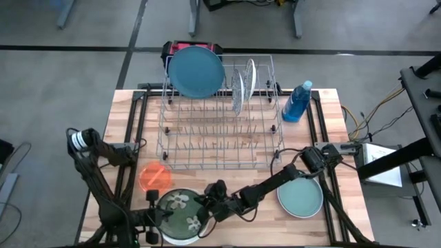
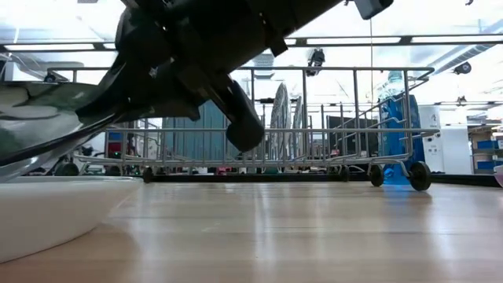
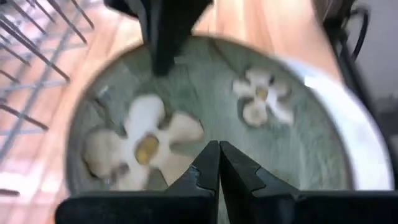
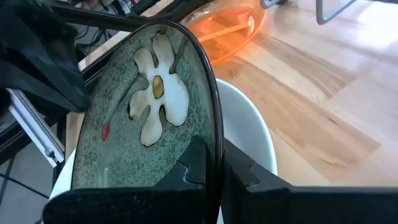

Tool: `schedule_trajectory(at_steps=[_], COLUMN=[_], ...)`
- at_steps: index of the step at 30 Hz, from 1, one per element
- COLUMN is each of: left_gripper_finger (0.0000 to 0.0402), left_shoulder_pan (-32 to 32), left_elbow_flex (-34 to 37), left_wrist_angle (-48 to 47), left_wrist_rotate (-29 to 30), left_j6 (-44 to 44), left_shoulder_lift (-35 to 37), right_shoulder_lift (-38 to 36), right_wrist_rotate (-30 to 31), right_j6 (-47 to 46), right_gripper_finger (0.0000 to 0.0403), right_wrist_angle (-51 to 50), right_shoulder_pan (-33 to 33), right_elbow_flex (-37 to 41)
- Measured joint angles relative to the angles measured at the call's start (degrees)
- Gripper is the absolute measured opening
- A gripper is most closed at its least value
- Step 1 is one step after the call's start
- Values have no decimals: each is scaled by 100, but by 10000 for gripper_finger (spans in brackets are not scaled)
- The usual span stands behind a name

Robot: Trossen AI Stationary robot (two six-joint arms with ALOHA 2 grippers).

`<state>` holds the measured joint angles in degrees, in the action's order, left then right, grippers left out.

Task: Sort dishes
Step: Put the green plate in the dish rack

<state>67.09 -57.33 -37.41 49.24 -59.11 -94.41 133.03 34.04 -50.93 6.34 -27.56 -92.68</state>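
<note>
Right gripper [image 1: 209, 201] is positioned at the near edge of the table, its fingers closed tightly on the rim of the green flower-patterned plate [image 1: 180, 211] — in the right wrist view the plate's dark edge [image 4: 214, 118] is seen pinched between the two fingers and tilted up on that side. The plate is located over a white plate [image 1: 180, 239] at the near left of the table [image 1: 227, 182], the white rim [image 4: 249, 124] being exposed beneath it. Left gripper [image 1: 153, 219] is held at the left side of the same plate with its fingers fully together; in the left wrist view the closed fingertips [image 3: 219, 163] are seen just above the patterned face [image 3: 186, 118], and nothing is gripped between them. A small translucent orange plate [image 1: 154, 176] is found just beyond the patterned plate, on the left. A teal-green plate [image 1: 300, 196] is laid flat at the near right. The wire rack [image 1: 220, 124] occupies the middle of the table; a large blue plate [image 1: 196, 71] is stood upright at its far left, with two thinner plates [image 1: 242, 84] stood on edge to its right. A blue bottle [image 1: 297, 102] is placed just right of the rack.
</note>
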Motion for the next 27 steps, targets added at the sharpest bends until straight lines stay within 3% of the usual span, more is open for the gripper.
schedule_trajectory(at_steps=[8, 16, 23, 27], left_gripper_finger=[0, 8, 68, 109], left_shoulder_pan=[3, -35, -61, -59], left_elbow_flex=[-5, -12, -12, -19], left_wrist_angle=[-130, -697, -1764, -1877], left_wrist_rotate=[1017, 369, -359, -513], left_j6=[-97, -204, -1154, -1276], left_shoulder_lift=[1001, 1837, 1917, 1841], right_shoulder_lift=[4, 11, -7, -9], right_wrist_rotate=[309, 475, 593, 642], right_j6=[783, 1766, 2418, 2609], right_gripper_finger=[1, 1, 1, 1], right_wrist_angle=[-35, -121, -298, -328], right_shoulder_pan=[10, 10, 5, 6], right_elbow_flex=[-271, -620, -823, -879])
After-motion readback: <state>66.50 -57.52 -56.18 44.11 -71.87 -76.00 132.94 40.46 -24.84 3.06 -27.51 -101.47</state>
